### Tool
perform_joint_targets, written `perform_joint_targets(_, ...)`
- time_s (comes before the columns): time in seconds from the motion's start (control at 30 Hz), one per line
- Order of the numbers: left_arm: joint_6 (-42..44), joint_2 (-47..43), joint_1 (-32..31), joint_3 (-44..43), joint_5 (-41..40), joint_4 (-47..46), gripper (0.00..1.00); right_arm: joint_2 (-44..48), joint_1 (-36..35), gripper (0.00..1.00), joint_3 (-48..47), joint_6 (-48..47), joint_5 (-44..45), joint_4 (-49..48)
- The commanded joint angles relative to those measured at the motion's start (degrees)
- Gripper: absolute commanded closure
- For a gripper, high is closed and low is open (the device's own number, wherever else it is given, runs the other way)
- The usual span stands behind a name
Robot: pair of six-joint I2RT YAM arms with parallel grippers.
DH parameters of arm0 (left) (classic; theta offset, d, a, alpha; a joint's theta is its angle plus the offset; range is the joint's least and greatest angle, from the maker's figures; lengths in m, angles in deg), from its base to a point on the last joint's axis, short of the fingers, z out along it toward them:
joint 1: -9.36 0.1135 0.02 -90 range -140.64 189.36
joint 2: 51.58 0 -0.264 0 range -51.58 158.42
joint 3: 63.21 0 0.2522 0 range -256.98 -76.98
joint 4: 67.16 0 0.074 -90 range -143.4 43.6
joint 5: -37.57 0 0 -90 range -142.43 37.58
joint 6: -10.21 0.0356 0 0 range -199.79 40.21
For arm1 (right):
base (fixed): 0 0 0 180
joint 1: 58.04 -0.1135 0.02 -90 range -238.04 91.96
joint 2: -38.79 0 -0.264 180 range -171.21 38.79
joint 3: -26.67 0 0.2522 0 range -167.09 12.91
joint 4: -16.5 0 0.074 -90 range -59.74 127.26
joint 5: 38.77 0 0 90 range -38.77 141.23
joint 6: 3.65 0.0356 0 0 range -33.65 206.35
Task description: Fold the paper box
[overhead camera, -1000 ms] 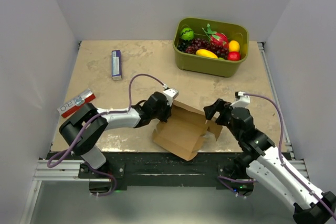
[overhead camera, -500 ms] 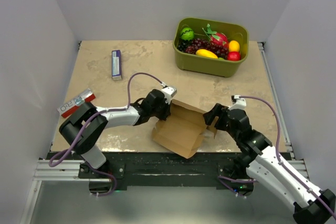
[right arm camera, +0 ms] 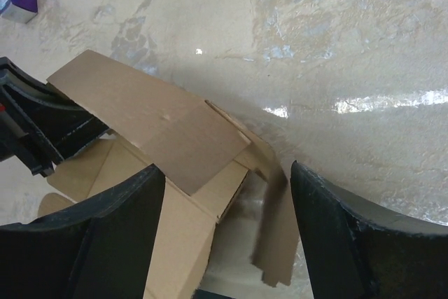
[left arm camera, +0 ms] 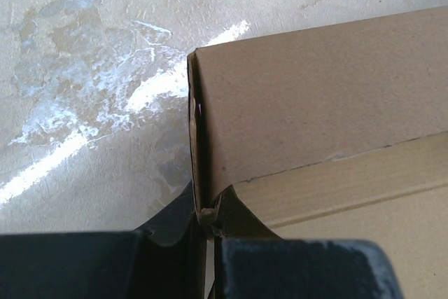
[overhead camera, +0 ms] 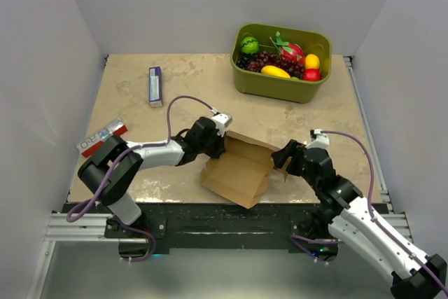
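Observation:
The paper box (overhead camera: 236, 170) is a plain brown, partly formed carton lying near the table's front edge, between the two arms. My left gripper (overhead camera: 214, 142) is shut on the upright wall edge at the box's left end (left arm camera: 198, 173); the cardboard is pinched between its dark fingers (left arm camera: 168, 225). My right gripper (overhead camera: 283, 156) is at the box's right end with its jaws open. In the right wrist view, a loose end flap (right arm camera: 276, 243) hangs between its two fingers (right arm camera: 350, 236), close to the right-hand one. A top flap (right arm camera: 161, 127) slants over the open interior.
A green bin (overhead camera: 280, 83) of toy fruit stands at the back right. A slim purple-and-white box (overhead camera: 155, 86) lies at the back left, and a red-and-white box (overhead camera: 102, 136) sits at the left edge. The table's front edge is just below the carton.
My right gripper has moved down at the box's right end and its jaws have narrowed. The box and my left gripper have shifted slightly to the left.

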Motion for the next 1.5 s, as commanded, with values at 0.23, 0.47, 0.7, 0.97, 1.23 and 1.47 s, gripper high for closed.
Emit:
perform_joint_targets(0.23, -1.7, -3.5, 1.4, 2.6, 1.4, -1.0, 1.00, -2.1, 0.0, 0.40, 1.0, 0.2, 2.8, -0.6)
perform_joint_targets(0.47, -2.1, -6.0, 1.4, 4.6, 2.3, -4.7, 0.85, -3.5, 0.0, 0.74, 1.5, -0.3, 3.6, -1.9)
perform_joint_targets(0.7, -1.3, -9.6, 1.4, 6.3, 0.3, -7.8, 0.69, -4.4, 0.0, 0.89, 1.4, -0.4, 3.9, -2.3)
perform_joint_targets(0.97, -1.0, -10.2, 1.4, 7.2, 0.4, -11.9, 0.63, -4.6, 0.0, 0.91, 1.3, -0.9, 3.4, -2.6)
perform_joint_targets(1.23, 0.0, -9.6, 1.4, 7.0, 0.5, -16.1, 0.59, -4.4, -0.1, 0.91, 1.4, -1.5, 2.7, -3.1)
perform_joint_targets(1.47, 1.5, -6.3, 1.4, 5.5, 0.1, -16.6, 0.57, -4.0, -0.1, 0.92, 1.5, -1.9, 2.1, -3.3)
